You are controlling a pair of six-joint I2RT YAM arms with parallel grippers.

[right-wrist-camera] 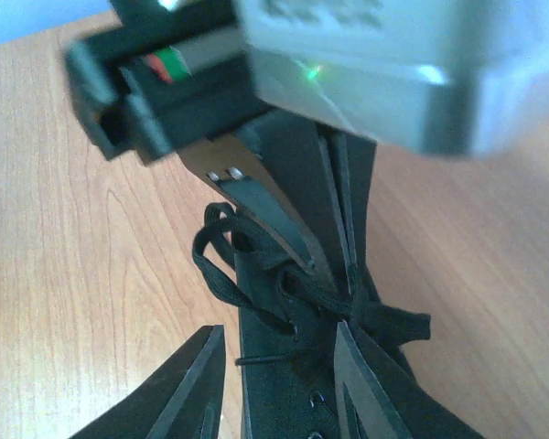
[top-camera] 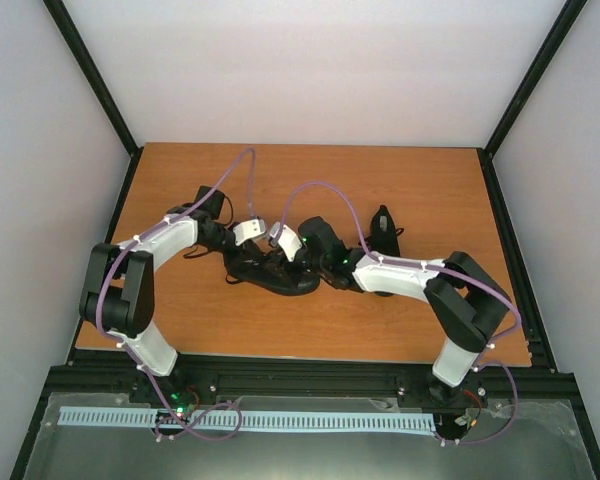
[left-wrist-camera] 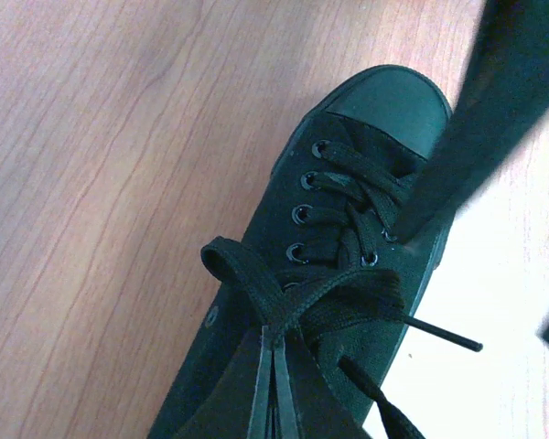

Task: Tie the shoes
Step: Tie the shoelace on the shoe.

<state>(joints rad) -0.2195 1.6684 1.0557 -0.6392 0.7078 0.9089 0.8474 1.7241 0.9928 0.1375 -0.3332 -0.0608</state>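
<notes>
Where the left arm (top-camera: 165, 240) reaches in from the left of the near sneaker (top-camera: 280, 278), the left gripper (left-wrist-camera: 274, 352) sits over that sneaker's upper eyelets. It is clenched, both fingers pressed together on a flat black lace loop (left-wrist-camera: 231, 261) that arches off to one side of the tongue. The near sneaker lies on its sole on the wooden table (top-camera: 310, 180), between the two arms. Its rubber toe cap (left-wrist-camera: 393, 101) points away from the left gripper and towards the right arm (top-camera: 410, 275). Its crossed laces (left-wrist-camera: 357, 187) run down the eyelets to the pinch, and a thin free lace end (left-wrist-camera: 444, 336) sticks out past the sneaker's edge over the table. On the sneaker's toe side, the right gripper (right-wrist-camera: 276, 331) hangs over the lacing, released, its two fingers spread with the lacing between them and nothing grasped. Whether either finger touches the laces cannot be told. To the right of the near sneaker and farther back, apart from it and beyond the right arm, the second sneaker (top-camera: 385, 232) stands on the table
</notes>
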